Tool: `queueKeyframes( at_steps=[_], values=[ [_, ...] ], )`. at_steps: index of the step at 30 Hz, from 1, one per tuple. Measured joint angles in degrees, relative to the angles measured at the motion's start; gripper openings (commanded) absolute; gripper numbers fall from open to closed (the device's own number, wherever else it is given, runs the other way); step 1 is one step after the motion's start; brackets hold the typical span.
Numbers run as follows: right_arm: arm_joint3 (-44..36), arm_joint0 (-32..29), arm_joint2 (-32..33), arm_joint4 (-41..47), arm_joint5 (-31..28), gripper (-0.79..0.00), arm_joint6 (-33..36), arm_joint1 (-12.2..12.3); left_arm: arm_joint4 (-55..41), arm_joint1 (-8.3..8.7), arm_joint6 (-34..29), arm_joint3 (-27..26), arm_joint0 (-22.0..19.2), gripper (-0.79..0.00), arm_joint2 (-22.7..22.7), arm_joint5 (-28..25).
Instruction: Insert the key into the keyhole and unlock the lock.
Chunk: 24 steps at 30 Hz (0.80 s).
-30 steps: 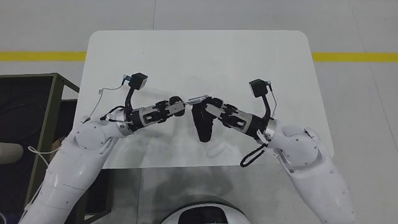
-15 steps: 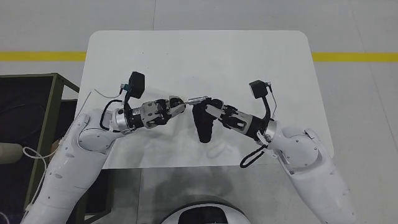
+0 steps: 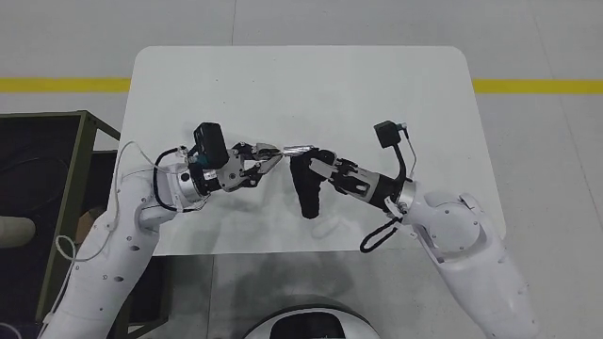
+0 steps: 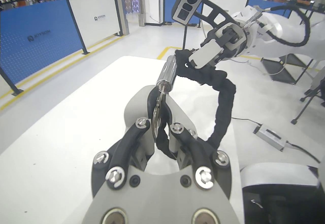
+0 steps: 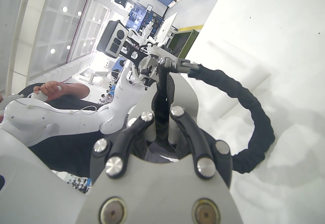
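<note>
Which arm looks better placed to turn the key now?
The left. The left gripper is shut on the key, whose tip meets the end of the silver cylinder. The right gripper is clamped on the black cable, steadying the lock.

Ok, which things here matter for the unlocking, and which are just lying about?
In the job: key, held by left gripper, tip in the lock cylinder; black cable, held by right gripper.
Lying about: cabled grey box; dark cart beside the table.
</note>
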Motion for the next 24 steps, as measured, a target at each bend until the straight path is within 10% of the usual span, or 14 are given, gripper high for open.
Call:
queueKeyframes(
  at_steps=[8, 10, 17, 21, 23, 24],
  values=[
    [0.1, -0.2, 0.64, -0.28, 1.28, -0.785, -0.08, 0.2, 21.23, 0.02, 18.93, 3.04, -0.13, -0.785, 2.25, 7.71],
    [0.1, -0.44, 1.1, -0.73, 1.66, -0.785, -0.34, 0.3, 21.76, -0.17, 21.38, 5.24, -0.64, 0.0, 3.09, 9.2],
    [0.99, -2.11, 3.49, -10.17, 8.19, -0.785, -5.23, 0.69, 8.65, -1.0, 19.14, 9.31, -1.28, 0.0, 2.71, 10.56],
    [3.86, -2.61, 2.89, -11.98, 13.77, -0.785, -6.77, 0.55, -17.92, -1.65, 11.87, 11.87, 0.68, 0.0, 2.0, 7.8],
    [5.53, -2.24, 2.14, -12.79, 15.3, -0.554, -6.62, 0.46, -32.91, -1.75, 6.73, 12.23, 1.83, 0.0, 2.67, 7.37],
    [6.59, -1.96, 1.56, -13.1, 15.78, -0.151, -6.6, 0.38, -43.37, -1.76, 2.3, 12.42, 2.57, 0.0, 3.71, 7.73]
  ],
)
